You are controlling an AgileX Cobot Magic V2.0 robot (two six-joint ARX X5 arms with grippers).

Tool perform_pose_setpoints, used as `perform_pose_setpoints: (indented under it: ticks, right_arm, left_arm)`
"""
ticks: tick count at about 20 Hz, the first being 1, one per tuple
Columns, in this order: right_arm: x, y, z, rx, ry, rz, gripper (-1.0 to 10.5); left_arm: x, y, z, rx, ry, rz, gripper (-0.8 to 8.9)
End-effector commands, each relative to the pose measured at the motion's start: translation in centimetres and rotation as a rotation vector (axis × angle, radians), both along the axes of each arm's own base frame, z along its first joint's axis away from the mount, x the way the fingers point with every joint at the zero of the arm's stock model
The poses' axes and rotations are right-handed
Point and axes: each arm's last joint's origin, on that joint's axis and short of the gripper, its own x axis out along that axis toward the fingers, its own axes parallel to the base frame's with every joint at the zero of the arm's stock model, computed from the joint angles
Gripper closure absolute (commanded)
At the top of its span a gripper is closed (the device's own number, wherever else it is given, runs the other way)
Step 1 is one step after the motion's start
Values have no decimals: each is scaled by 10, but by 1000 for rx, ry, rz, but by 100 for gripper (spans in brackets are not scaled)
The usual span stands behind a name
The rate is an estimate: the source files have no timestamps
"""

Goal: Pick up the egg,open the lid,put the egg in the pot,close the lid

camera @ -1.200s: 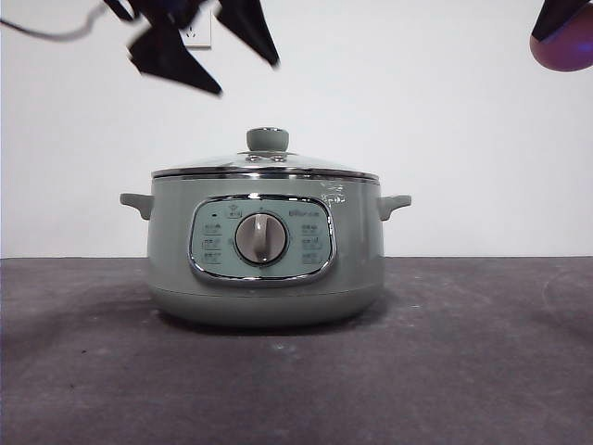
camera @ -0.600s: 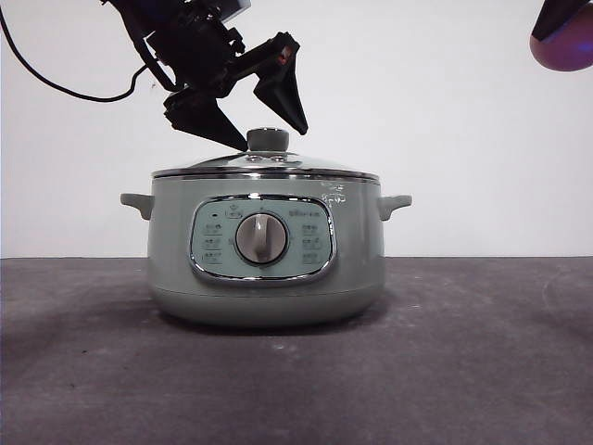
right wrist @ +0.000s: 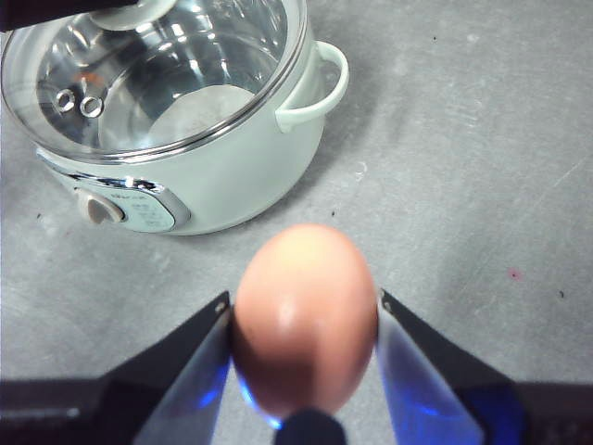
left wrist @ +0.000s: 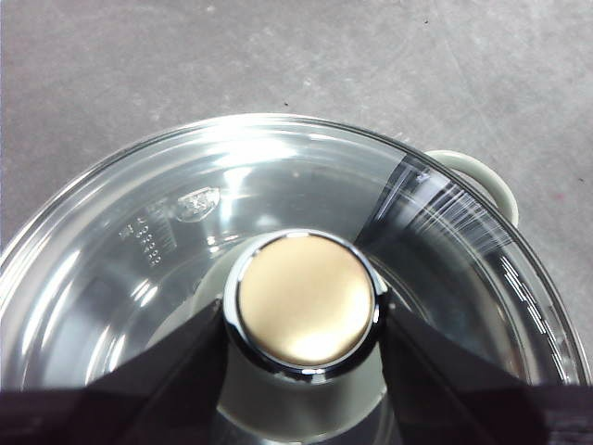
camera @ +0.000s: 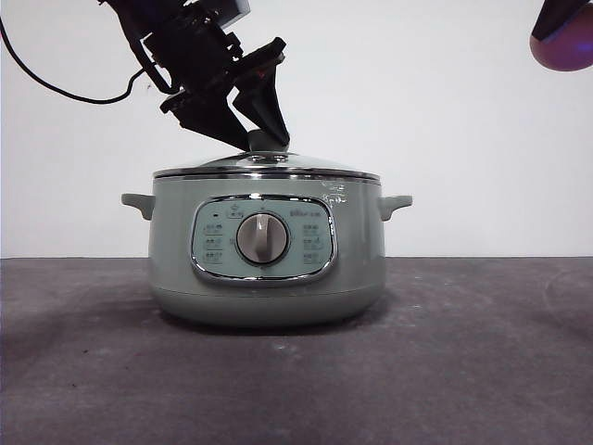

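Note:
The sage-green pot point(camera: 176, 269) stands mid-table with the glass lid point(camera: 315, 168) on it. My left gripper point(camera: 262, 141) has come down on the lid's knob point(left wrist: 306, 301); in the left wrist view its jaws press against both sides of the knob. The lid still rests on the pot. My right gripper point(right wrist: 304, 311) is shut on the reddish-brown egg point(right wrist: 306, 343) and holds it in the air to the side of the pot point(right wrist: 232, 176). In the front view that gripper and the egg point(camera: 567, 46) show at the top right corner.
The pot's side handles point(camera: 397, 204) stick out left and right. A black cable point(camera: 56, 88) hangs from the left arm. The grey table point(camera: 482, 352) stretches around the pot, with a white wall behind.
My left gripper came down from above the pot to the lid's knob and its jaws closed in on it. The right gripper with the egg has not moved.

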Motion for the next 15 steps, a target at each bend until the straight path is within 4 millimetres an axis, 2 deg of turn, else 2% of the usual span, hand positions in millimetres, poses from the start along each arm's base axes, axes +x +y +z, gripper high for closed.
perform_pose_setpoints:
  ticks: [1,7,15]
  right_arm:
    - [0,0,0,8,-6,-2,959]
    - [0,0,0,8,-6,-2,959]
    - [0,0,0,9,-8,-2,959]
  left_arm:
    - [2,-3,-5,5,7,-4,822]
    - [1,-2,1,-15,-19,-3,822]
    - [-15,7,33,-53,-93,0,822]
